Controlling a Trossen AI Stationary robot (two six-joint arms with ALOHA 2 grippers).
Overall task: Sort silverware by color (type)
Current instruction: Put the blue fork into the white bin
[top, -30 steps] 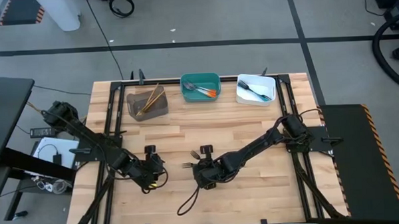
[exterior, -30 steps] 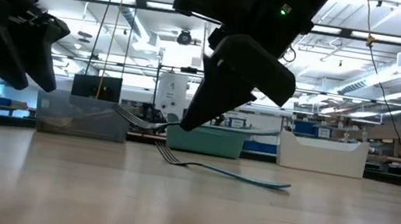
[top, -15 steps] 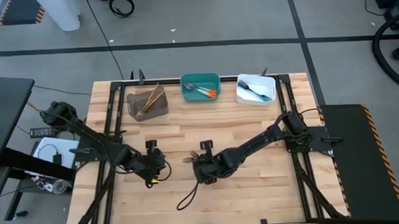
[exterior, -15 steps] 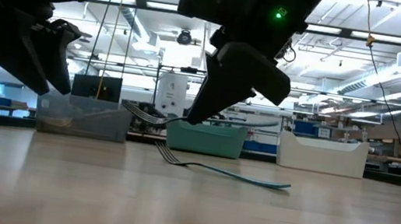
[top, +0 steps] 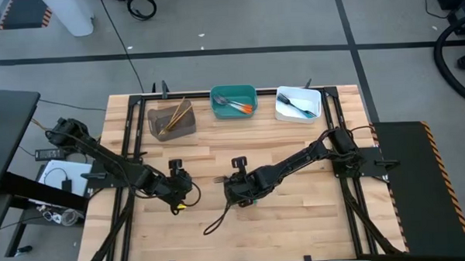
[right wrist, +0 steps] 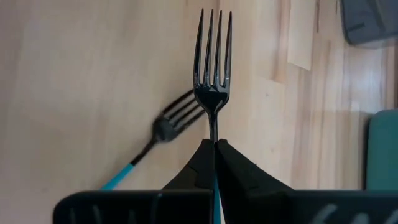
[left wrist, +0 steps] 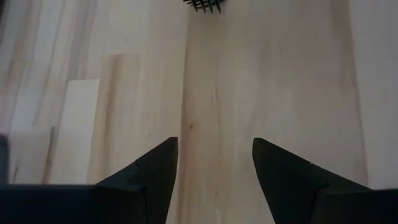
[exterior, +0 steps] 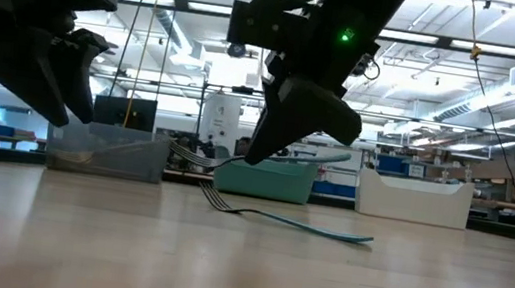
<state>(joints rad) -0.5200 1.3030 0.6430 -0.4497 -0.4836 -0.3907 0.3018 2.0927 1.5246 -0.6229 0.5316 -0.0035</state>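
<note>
Now the right claw (right wrist: pixel 214 144) is clenched on a fork (right wrist: pixel 212 68), held just above the worktop (top: pixel 297 213) near its middle. Another fork (exterior: pixel 282 217), blue-handled, lies flat beneath. Left of them, the left claw (left wrist: pixel 214 163) hovers released, grasping nothing.

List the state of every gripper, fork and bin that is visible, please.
Right gripper: shut on the held fork.
Held fork: lifted off the table.
Second fork: lying flat on the table, teal handle.
Left gripper: open, empty, above bare wood.
Grey bin: holds gold pieces.
Teal bin: holds orange-handled pieces.
White bin: holds dark pieces.
</note>
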